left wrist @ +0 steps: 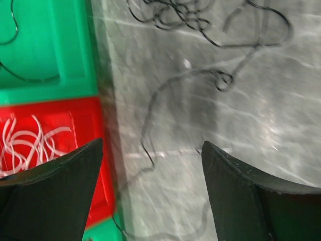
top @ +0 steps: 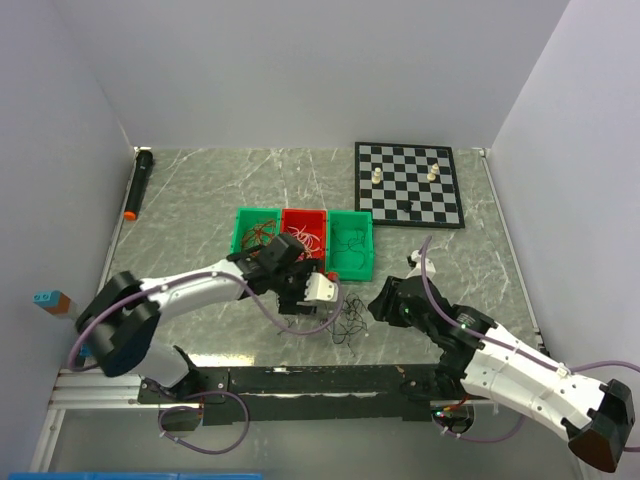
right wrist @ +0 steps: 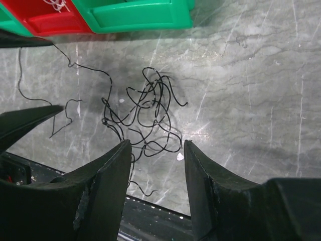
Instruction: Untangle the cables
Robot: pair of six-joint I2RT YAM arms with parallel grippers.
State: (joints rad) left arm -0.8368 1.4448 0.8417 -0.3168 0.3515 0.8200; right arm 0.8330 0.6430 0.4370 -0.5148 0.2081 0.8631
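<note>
A tangle of thin black cables [top: 349, 326] lies on the marble table in front of the bins, and shows in the right wrist view [right wrist: 149, 114] and at the top of the left wrist view [left wrist: 173, 15]. One loose black strand [left wrist: 148, 129] trails from it between my left fingers. My left gripper [top: 318, 297] [left wrist: 152, 150] is open and empty, low over the table by the red bin's near edge. My right gripper [top: 379, 301] [right wrist: 156, 146] is open and empty, just right of the tangle. The strand's far end [right wrist: 75, 65] runs toward the left fingers [right wrist: 27, 120].
Three bins stand in a row: a green one [top: 240, 228] with red-brown wires, a red one [top: 304, 216] [left wrist: 95, 125] with white wires, a green one [top: 369, 243] [left wrist: 60, 60] with black wire. A chessboard [top: 408, 190] lies at the back right, a black marker [top: 138, 183] at the far left.
</note>
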